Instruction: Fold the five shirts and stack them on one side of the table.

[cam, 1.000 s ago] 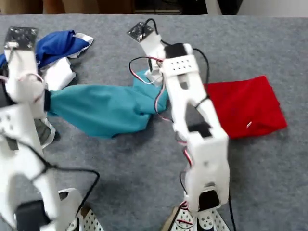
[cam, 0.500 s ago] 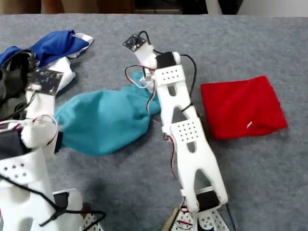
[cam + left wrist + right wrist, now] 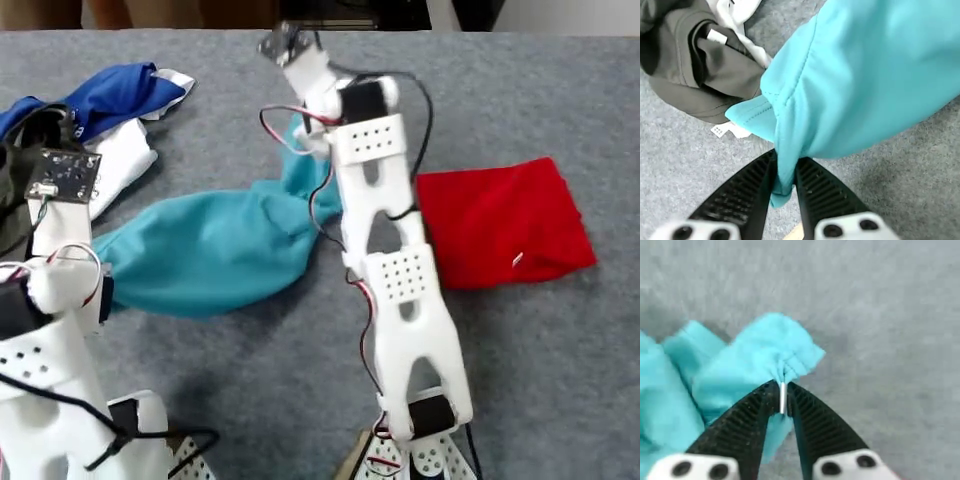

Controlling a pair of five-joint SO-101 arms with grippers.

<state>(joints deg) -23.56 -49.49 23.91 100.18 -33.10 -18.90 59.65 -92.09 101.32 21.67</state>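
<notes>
Progress: judge one of five shirts done. The red shirt (image 3: pixel 500 220) lies folded on the right of the table (image 3: pixel 250 380), beside the right arm. The teal shirt (image 3: pixel 210 250) is in work, stretched mid-table between both arms. The left gripper (image 3: pixel 785 161) is clamped on one hem and the right gripper (image 3: pixel 782 390) pinches the opposite corner. You have yet to fold it. The blue shirt (image 3: pixel 120 95), white shirt (image 3: pixel 125 160) and dark shirt (image 3: pixel 695 65) lie heaped unfolded at far left.
</notes>
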